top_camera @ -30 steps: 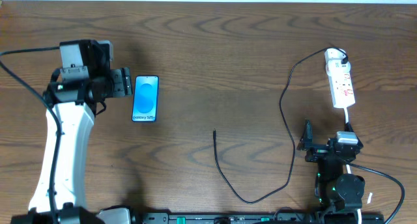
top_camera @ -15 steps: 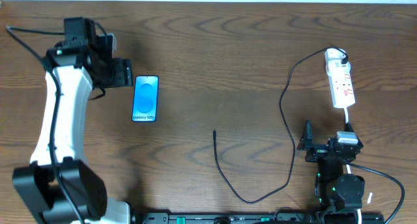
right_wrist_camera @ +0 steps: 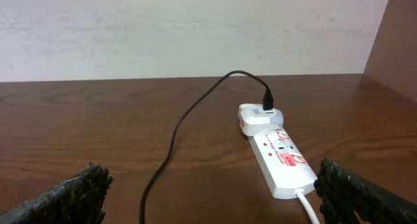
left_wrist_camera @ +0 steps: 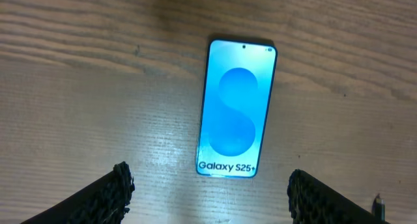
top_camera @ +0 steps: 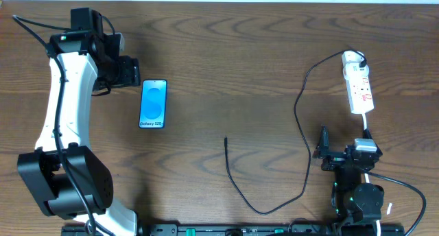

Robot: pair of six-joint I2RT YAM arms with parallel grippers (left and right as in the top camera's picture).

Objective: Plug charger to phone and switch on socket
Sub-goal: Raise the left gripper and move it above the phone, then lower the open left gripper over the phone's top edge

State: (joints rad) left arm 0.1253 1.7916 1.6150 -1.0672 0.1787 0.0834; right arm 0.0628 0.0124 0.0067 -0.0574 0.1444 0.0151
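Phone: slim rectangular blue-screened phone, flat and screen up near the table's left edge, toward the far left corner; lettered short end toward the front edge.
Left gripper: black two-finger left gripper just beside the phone's far left corner, jaws spread wider than the phone, nothing held.
Step in hand: by the look of it, taking hold of the phone to steady it for the plug.
How to do it well: straddle the long edges evenly; close on the sides, not the screen; stay clear of the lettered end, the probable port end; keep the phone flat and square on the dark brown wooden table to avoid a skid.
Charger: long thin black charger cable, small plug tip loose mid-table nearer the front edge, well apart from the phone; other end in a white adapter on the socket.
Socket: narrow white red-marked power-strip socket near the right edge, toward the far right corner.
Right gripper: black two-finger right gripper at the front right, facing the socket, jaws fully apart, empty.
Writing: black "Galaxy S25" on the phone screen, a mark after it too small to tell; red print on the socket unreadable.
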